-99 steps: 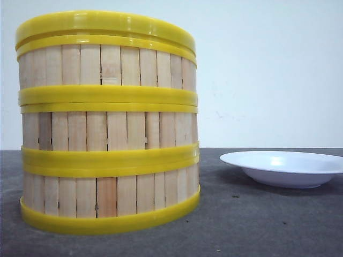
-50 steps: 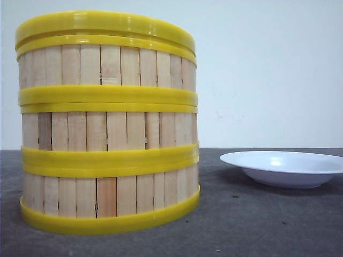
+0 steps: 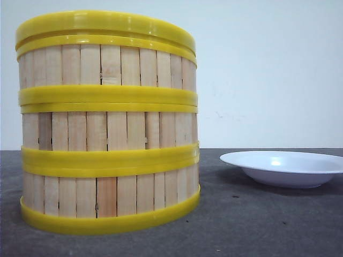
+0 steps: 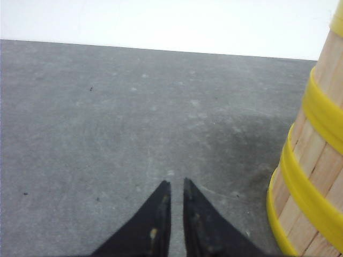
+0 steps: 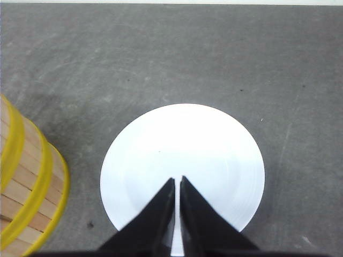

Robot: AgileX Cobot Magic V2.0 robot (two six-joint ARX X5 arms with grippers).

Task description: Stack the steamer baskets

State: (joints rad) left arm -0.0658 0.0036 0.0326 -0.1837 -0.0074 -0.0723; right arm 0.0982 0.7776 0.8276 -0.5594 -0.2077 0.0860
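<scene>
Three steamer baskets [image 3: 109, 123] stacked in one column on grey table [image 3: 257, 225], left of white dish [image 3: 284, 168]. My left gripper [image 4: 173, 186] clenched, empty, above bare table near stack. My right gripper [image 5: 177, 182] clenched, empty, above dish.

Only the tips of the robot show, in the two wrist views. The left end effector [image 4: 174, 187] has two matte black fingers, broad at the base and tapering to sharp points like a narrow wedge; a small pale fleck marks one finger's [image 4: 154, 227] inner edge. The right end effector [image 5: 177, 184] has the same pair of plain black tapered fingers.
</scene>
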